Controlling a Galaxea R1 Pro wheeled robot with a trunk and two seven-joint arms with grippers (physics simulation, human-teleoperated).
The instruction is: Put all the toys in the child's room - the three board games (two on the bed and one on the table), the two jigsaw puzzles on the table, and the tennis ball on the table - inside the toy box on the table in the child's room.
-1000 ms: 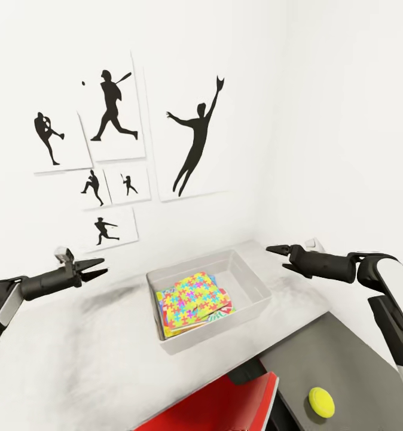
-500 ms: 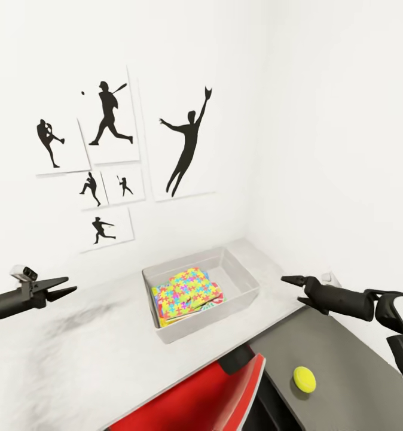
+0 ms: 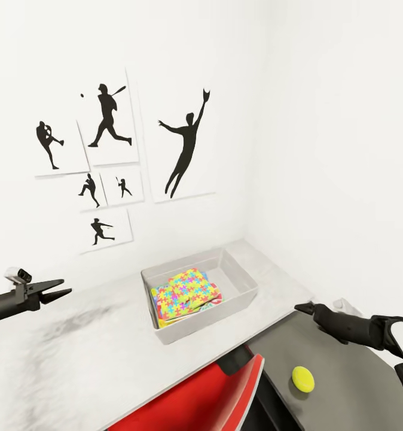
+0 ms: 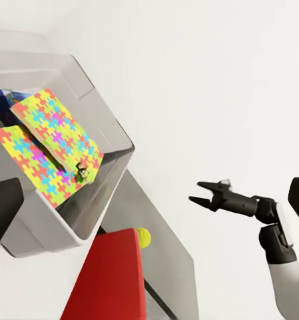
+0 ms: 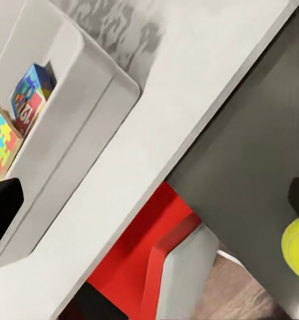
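The light-grey toy box (image 3: 239, 277) stands on the white table (image 3: 106, 353) near the wall corner. Bright jigsaw puzzles (image 3: 184, 290) lie slanted inside it, also seen as jigsaw puzzles (image 4: 50, 148). In the right wrist view, the corner of a blue board game (image 5: 30, 93) shows behind the toy box wall (image 5: 76, 100). The tennis ball (image 3: 302, 378) rests on a lower dark grey surface (image 3: 351, 389), right of the box. My right gripper (image 3: 304, 308) hovers open above that surface, up and behind the ball. My left gripper (image 3: 64, 287) is open over the table, well left of the box.
A red chair (image 3: 207, 395) is tucked under the table's front edge, beside the dark surface. White walls meet behind the box, with black sports-silhouette pictures (image 3: 186, 143) on the left wall. In the right wrist view the tennis ball (image 5: 296, 248) sits near the dark surface's edge.
The view has shifted slightly. My right gripper has dropped down and to the right, from beside the box to over the dark surface. My left gripper has drawn back leftward, away from the box.
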